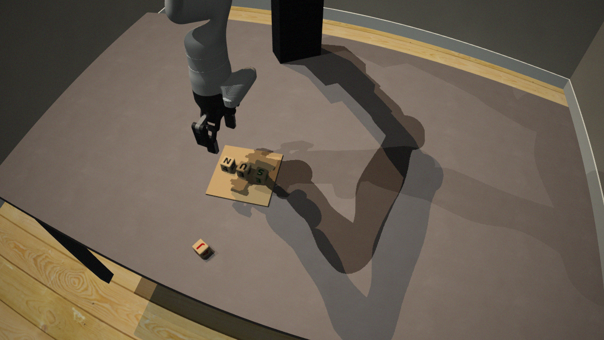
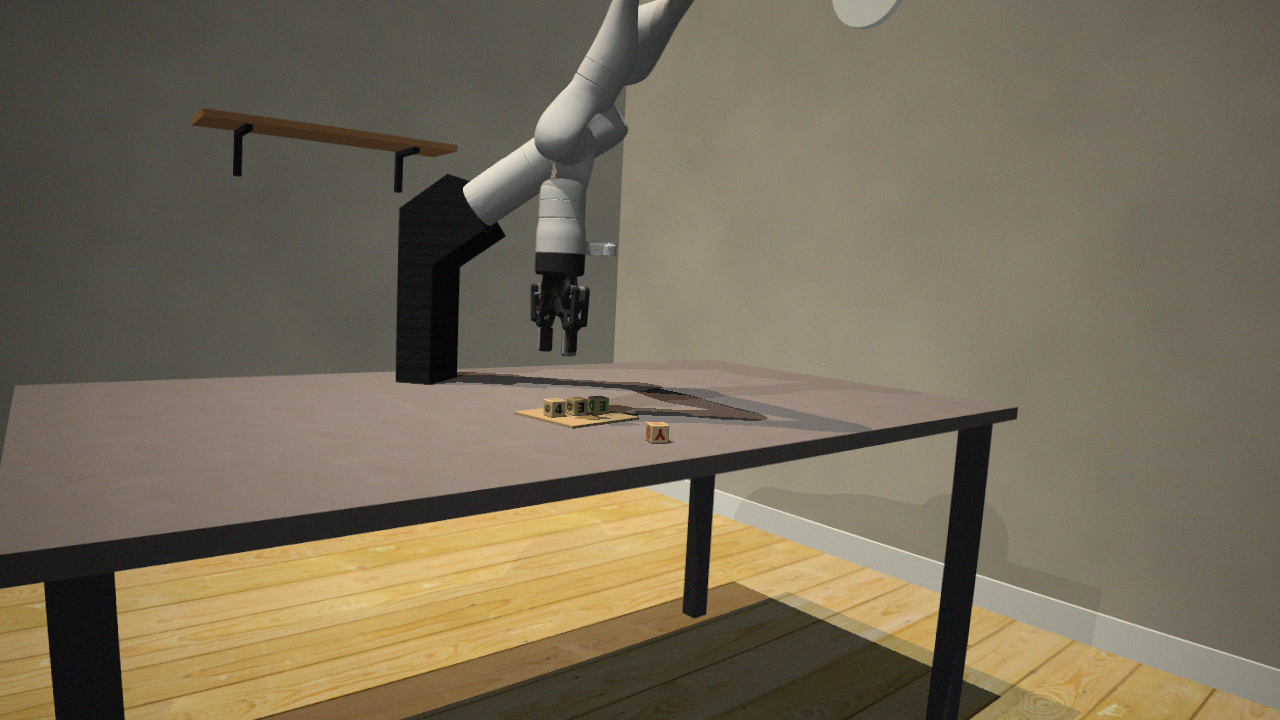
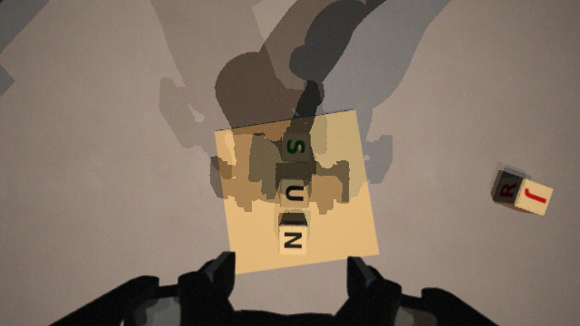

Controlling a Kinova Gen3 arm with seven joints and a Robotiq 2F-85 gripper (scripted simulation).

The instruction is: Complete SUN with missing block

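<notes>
Fingers (image 1: pixel 213 135) wide, empty, above mat (image 1: pixel 219 188); N block (image 1: pixel 228 162) beside U block (image 1: pixel 244 168).

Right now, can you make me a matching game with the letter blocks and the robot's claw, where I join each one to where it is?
Things:
1. N block
2. U block
3. red-letter block
4. gripper

Places or states:
a. off the mat, alone on the table
b. middle of the row
c. open, above the mat's edge, holding nothing
d. end of the row nearest the gripper

Pairs: 1-d, 2-b, 3-a, 4-c
</notes>
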